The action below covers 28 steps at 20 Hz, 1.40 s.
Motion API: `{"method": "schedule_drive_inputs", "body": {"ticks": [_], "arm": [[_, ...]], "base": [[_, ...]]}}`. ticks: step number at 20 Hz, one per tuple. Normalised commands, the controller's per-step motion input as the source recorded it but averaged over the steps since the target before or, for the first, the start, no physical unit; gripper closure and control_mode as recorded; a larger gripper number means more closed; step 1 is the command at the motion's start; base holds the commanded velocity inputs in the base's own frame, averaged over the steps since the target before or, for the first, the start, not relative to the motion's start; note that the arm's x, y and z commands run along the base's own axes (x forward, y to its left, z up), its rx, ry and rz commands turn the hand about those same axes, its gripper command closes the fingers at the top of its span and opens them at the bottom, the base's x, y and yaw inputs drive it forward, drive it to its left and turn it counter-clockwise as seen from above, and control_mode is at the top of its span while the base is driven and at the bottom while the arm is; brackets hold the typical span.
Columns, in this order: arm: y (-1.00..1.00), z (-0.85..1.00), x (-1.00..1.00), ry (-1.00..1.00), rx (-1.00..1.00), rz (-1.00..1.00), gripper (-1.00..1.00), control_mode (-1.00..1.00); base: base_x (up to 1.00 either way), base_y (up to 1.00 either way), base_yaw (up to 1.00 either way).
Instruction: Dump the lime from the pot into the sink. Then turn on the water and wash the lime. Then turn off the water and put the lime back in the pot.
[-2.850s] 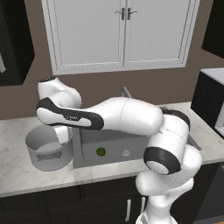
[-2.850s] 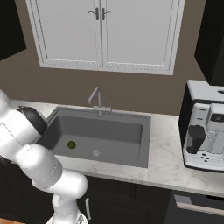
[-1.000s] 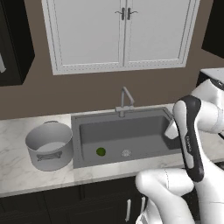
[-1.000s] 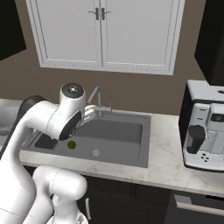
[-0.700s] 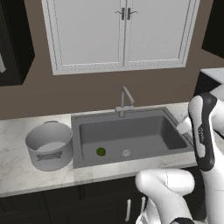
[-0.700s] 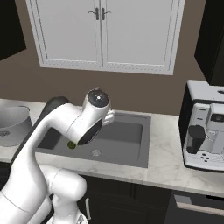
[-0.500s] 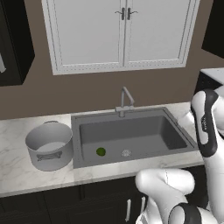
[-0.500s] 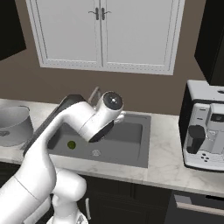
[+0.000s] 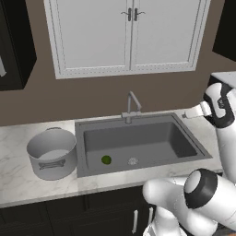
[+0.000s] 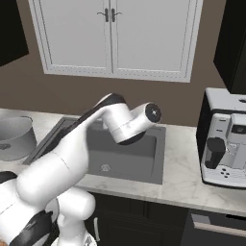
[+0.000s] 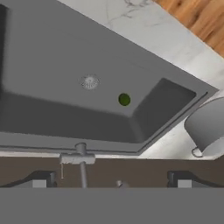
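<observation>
The lime [image 9: 106,159] lies on the floor of the sink [image 9: 138,143], left of the drain [image 9: 132,161], probably dumped from the upright pot [image 9: 51,153], while the gripper [image 11: 111,183], spread wide and empty, faces the faucet [image 11: 78,161].

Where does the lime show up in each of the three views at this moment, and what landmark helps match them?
Left base view: the lime lies on the sink floor, just left of the round drain.
Right base view: I cannot find the lime; the arm covers the left part of the basin.
Hand view: the lime lies on the basin floor, right of and slightly below the drain.
Shared landmark: the drain.
</observation>
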Motion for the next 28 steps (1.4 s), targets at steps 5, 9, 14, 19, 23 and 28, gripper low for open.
{"method": "schedule_drive_inputs", "body": {"ticks": [5,9,14,19,23,28], "arm": [[0.00,0.00,0.54,0.00,0.27,-0.01,-1.00,-1.00],[0.00,0.00,0.49,0.00,0.22,0.00,-1.00,-1.00],[0.12,0.00,0.30,0.00,0.12,0.00,-1.00,-1.00],[0.19,-0.05,0.30,-0.02,0.01,0.00,-1.00,-1.00],[0.20,-0.17,0.33,-0.03,0.00,0.00,-1.00,-1.00],[0.17,-0.27,0.37,-0.01,0.00,0.00,-1.00,-1.00]], "base": [[0.00,0.00,0.00],[0.00,0.00,0.00],[0.00,0.00,0.00],[0.00,0.00,0.00],[0.00,0.00,0.00],[0.00,0.00,0.00]]}}
